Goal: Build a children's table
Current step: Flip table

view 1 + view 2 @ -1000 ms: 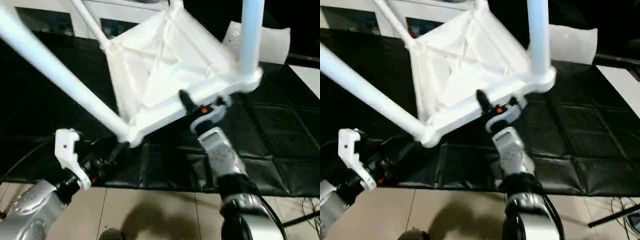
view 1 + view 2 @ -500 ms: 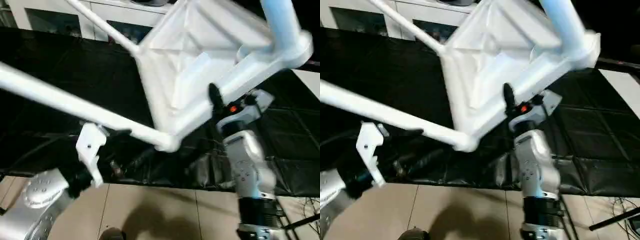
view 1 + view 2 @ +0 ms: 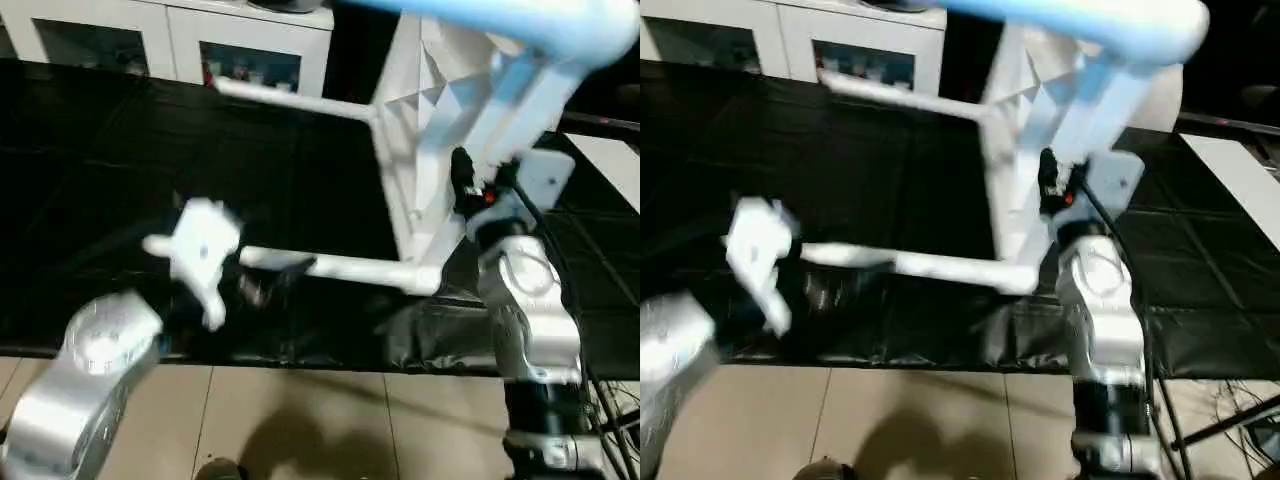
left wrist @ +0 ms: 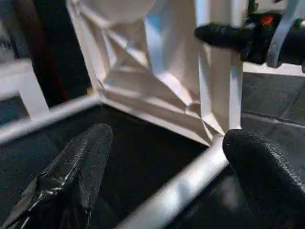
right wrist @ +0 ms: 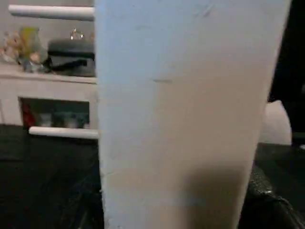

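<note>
The children's table (image 3: 440, 140) stands tipped up on its edge, its ribbed underside facing left. One white leg (image 3: 330, 267) points left low over the mat. Another leg (image 3: 290, 97) points left higher up, and a third leg (image 3: 500, 15) crosses the top. My right gripper (image 3: 462, 185) is shut on the tabletop's near rim, one black finger lying across it. My left gripper (image 4: 166, 136) is open, wide black fingers (image 4: 71, 176) on either side of the low leg (image 4: 181, 191) away from its socket. Whether they touch it I cannot tell.
A black quilted mat (image 3: 150, 150) covers the work table under the children's table. White cabinets (image 3: 120, 30) line the back. Tan floor tiles (image 3: 300, 420) lie in front of the mat. A flat white board (image 3: 610, 160) lies at the right, with cables (image 3: 610, 400) below it.
The table has swung up from a tilt to stand on its edge, its legs sweeping round to the left. My left gripper has opened wider and come up around the low leg.
</note>
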You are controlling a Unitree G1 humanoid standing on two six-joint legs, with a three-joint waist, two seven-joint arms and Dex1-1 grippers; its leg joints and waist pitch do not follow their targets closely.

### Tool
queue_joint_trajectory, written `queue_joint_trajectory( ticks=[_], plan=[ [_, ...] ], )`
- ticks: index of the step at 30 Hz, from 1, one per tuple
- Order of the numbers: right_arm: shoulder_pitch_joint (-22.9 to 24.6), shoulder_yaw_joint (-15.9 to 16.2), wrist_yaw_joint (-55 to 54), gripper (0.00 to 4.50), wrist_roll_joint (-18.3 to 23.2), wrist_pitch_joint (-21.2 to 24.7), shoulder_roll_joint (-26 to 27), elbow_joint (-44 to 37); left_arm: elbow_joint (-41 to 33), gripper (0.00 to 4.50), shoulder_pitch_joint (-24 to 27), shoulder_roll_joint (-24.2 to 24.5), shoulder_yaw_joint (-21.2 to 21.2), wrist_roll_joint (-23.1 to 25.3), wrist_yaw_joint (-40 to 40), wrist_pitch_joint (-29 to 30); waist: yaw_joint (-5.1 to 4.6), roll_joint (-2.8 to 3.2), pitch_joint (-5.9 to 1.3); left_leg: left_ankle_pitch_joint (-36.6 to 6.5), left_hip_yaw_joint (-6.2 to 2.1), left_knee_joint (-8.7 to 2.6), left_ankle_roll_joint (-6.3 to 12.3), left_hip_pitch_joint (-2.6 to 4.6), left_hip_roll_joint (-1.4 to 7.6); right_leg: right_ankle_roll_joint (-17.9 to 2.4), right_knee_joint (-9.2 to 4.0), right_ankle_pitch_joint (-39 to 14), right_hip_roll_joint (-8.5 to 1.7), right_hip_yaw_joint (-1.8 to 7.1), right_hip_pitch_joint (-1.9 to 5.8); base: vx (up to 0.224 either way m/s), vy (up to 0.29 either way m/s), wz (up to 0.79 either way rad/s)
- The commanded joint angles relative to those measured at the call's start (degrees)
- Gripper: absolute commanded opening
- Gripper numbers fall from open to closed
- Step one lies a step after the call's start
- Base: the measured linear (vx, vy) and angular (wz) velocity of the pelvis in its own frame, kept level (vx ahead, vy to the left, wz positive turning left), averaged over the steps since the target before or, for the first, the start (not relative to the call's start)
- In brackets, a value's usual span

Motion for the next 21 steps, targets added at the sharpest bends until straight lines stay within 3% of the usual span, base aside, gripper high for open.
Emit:
queue_joint_trajectory(
  ticks=[1,4,5,9,12,16,21],
  plan=[
    [-1.94,-0.05,-0.22,1.90,-0.87,-1.70,-1.23,0.26,0.10,4.22,-1.84,1.01,-1.25,2.12,0.18,-0.50,-0.20,0.40,-3.36,-8.78,-0.87,-3.75,-3.67,1.91,2.91,-4.11,-4.18,-3.05,-3.96,2.71,1.03,0.000,0.000,0.00],
    [-3.42,0.72,0.83,1.90,-0.64,-0.43,-1.48,3.28,1.79,4.22,-8.86,3.67,-0.34,6.45,1.47,-1.86,-0.56,0.45,-3.38,-8.89,-0.86,-3.65,-3.61,2.06,2.93,-4.86,-4.06,-2.49,-3.86,2.61,0.94,0.000,0.000,0.00],
    [-4.22,1.00,0.68,2.25,-1.30,-0.08,-1.48,4.91,2.87,4.36,-11.87,5.81,-0.57,10.00,1.18,-5.17,-0.70,0.51,-3.24,-10.00,-0.93,-3.71,-3.93,2.00,2.95,-4.80,-4.31,-4.31,-3.90,2.63,0.93,0.000,0.000,0.00],
    [-5.27,1.07,1.13,2.68,-1.37,-0.03,-0.96,6.66,4.08,4.50,-16.41,8.58,-0.36,14.36,1.15,-10.40,-0.85,0.58,-3.25,-10.89,-1.00,-3.66,-4.85,2.03,3.08,-4.96,-4.31,-5.66,-4.10,2.67,0.79,0.000,0.000,0.00],
    [-4.74,1.49,1.25,2.95,-1.40,0.31,-0.72,6.52,4.61,4.50,-19.85,10.78,0.69,17.91,2.34,-15.04,-0.72,0.62,-3.38,-9.71,-0.99,-3.62,-4.99,2.08,3.17,-5.44,-3.97,-2.93,-4.09,2.61,0.84,0.000,0.000,0.00],
    [-3.65,1.67,1.35,3.20,-1.21,0.50,-0.60,6.11,5.27,4.50,-21.63,12.12,0.78,18.90,2.46,-15.99,-0.52,0.64,-3.47,-8.91,-0.93,-3.57,-5.13,2.15,3.16,-5.96,-3.64,-1.17,-4.11,2.54,0.89,0.000,0.000,0.00],
    [-0.38,2.43,1.36,3.61,-2.13,1.14,-0.25,4.11,13.55,4.50,-26.03,15.58,-1.32,24.47,0.88,-21.69,-0.44,1.01,-3.37,-11.59,-1.10,-3.82,-6.14,2.28,3.11,-5.88,-3.99,-4.29,-4.14,2.56,0.61,0.000,0.000,0.00]
  ],
)
